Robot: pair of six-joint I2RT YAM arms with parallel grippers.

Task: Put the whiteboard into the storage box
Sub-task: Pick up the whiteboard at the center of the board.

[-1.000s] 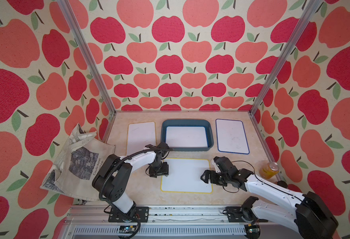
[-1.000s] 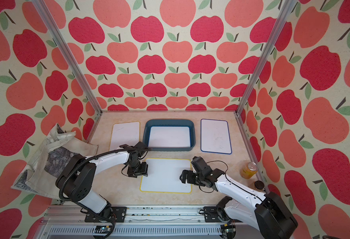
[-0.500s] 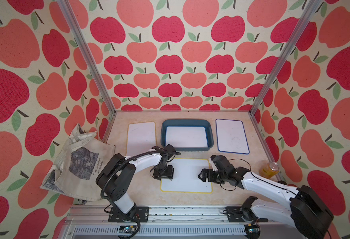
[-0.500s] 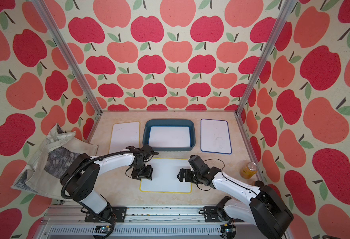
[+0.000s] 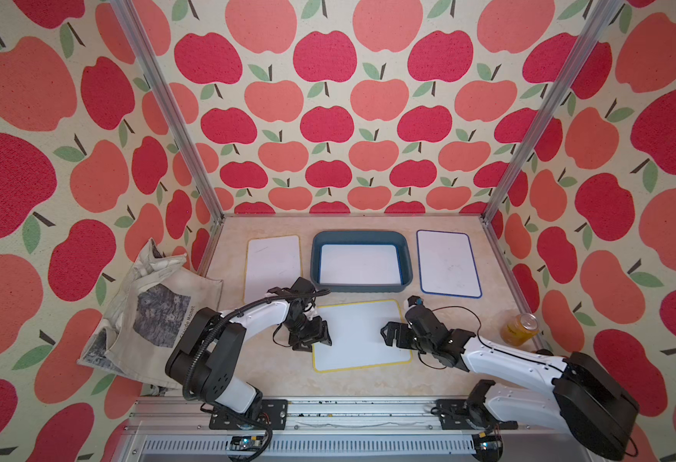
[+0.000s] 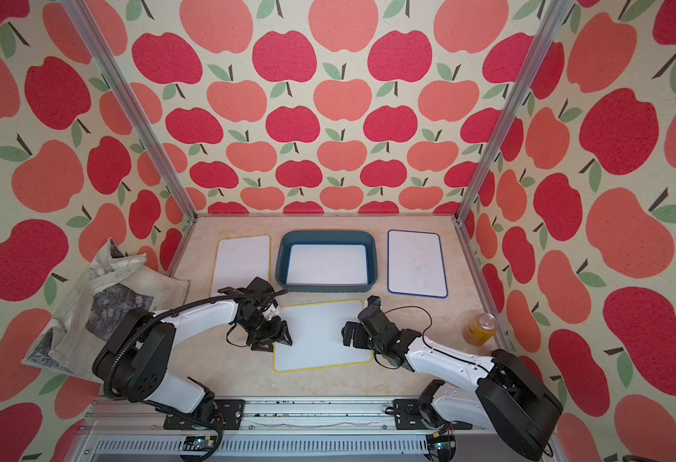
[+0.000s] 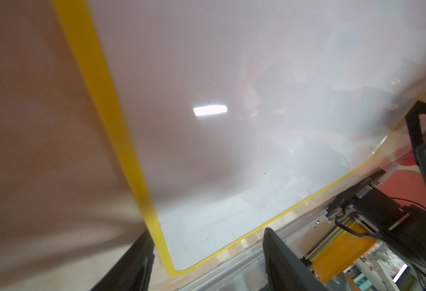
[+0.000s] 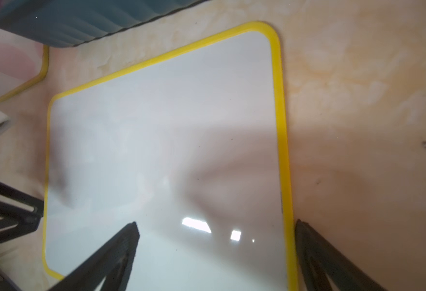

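Can (image 5: 519, 330) label unreadable, left whiteboard (image 5: 273, 264) corner hidden

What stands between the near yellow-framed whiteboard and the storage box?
Nothing visible: only bare table separates the yellow-framed whiteboard from the storage box. The box already holds another whiteboard lying flat, so this one would likely land on it.

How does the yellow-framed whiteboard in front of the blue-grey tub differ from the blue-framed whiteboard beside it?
From the robot, the yellow-framed whiteboard lies crosswise, the blue-framed whiteboard lengthwise. The open left gripper and open right gripper stand at the yellow-framed one's short edges; the blue-framed one lies apart from both. Both are white, rectangular, flat.
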